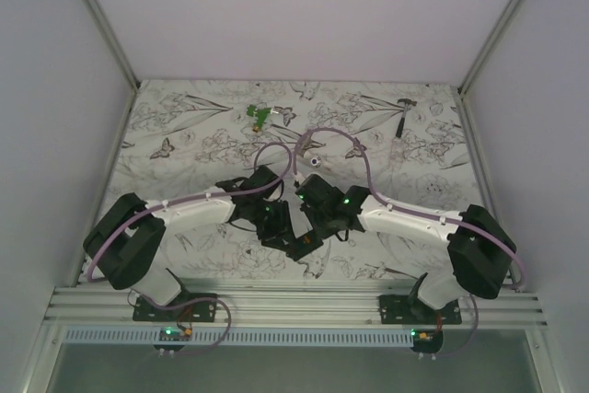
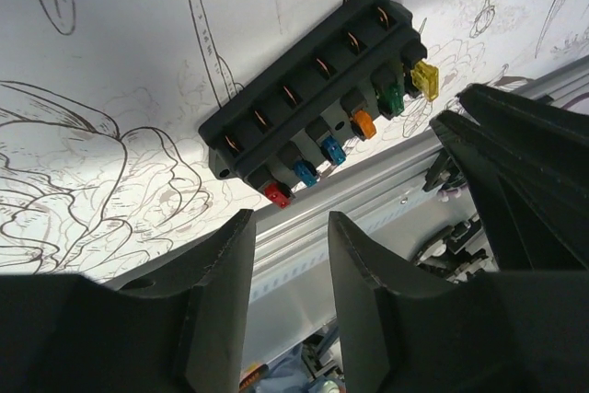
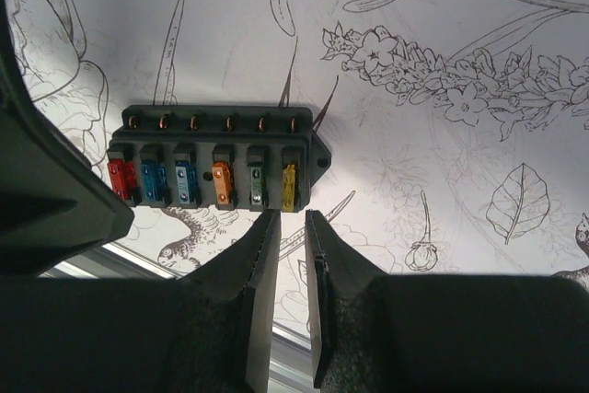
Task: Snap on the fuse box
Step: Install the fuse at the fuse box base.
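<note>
Jaws both narrowly open and empty, and we've got the fuse box [image 3: 216, 158] lying crosswise just past the right pair [image 3: 292, 218], left pair [image 2: 290, 223] farther off.

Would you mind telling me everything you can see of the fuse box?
The fuse box is a black plastic block with six fuses in a row: red, two blue, orange, green, yellow. Copper contacts line one side; a holed tab juts from one end. It lies flat on the flowered table cover. The right fingers point at it, not gripping.
</note>
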{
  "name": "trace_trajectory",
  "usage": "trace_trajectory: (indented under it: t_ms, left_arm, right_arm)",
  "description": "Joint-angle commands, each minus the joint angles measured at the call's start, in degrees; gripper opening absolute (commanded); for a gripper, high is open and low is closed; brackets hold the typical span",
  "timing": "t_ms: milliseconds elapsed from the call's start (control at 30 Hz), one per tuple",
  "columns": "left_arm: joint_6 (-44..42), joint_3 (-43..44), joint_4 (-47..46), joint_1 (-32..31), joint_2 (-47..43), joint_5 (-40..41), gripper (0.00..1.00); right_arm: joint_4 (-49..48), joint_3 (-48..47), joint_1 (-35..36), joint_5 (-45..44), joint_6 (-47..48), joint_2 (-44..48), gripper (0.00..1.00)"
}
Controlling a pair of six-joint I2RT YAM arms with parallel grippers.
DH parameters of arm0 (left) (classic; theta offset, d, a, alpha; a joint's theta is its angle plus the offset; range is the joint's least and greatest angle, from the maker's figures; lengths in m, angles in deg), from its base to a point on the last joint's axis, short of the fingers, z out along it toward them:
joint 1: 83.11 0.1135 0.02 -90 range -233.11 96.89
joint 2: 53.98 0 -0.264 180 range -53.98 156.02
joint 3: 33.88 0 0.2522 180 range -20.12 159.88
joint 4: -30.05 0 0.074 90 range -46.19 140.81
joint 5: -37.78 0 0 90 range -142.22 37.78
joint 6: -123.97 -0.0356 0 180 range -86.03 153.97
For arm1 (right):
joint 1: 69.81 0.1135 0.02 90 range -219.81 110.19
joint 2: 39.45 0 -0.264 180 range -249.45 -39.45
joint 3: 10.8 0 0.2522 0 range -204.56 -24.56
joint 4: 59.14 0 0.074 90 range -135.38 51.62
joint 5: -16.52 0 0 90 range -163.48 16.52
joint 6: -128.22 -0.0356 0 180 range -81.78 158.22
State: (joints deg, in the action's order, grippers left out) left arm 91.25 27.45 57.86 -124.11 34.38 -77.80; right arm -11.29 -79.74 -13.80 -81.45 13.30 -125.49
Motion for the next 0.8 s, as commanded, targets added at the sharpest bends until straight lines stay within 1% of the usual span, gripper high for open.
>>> trace_trajectory:
  t_ms: [0,533,633,767]
  left_arm:
    - [0.6,-0.7,2.9,-1.4,0.3,0.5,0.41]
    - [1.4,0.0,2.9,-3.1,2.7,2.6,0.40]
    - [1.8,-0.1,2.8,-3.1,3.1,3.4,0.40]
    - [2.1,0.4,2.8,-3.1,4.2,3.9,0.39]
  right_arm:
    - [-1.1,0.5,-0.3,0.8,-0.8,-0.8,0.24]
    - [-3.7,1.3,-0.3,1.5,0.4,-1.2,0.22]
    - [-4.2,1.7,-0.3,1.6,0.5,-1.5,0.18]
    - [-4.2,2.4,-0.3,1.7,0.6,-1.9,0.10]
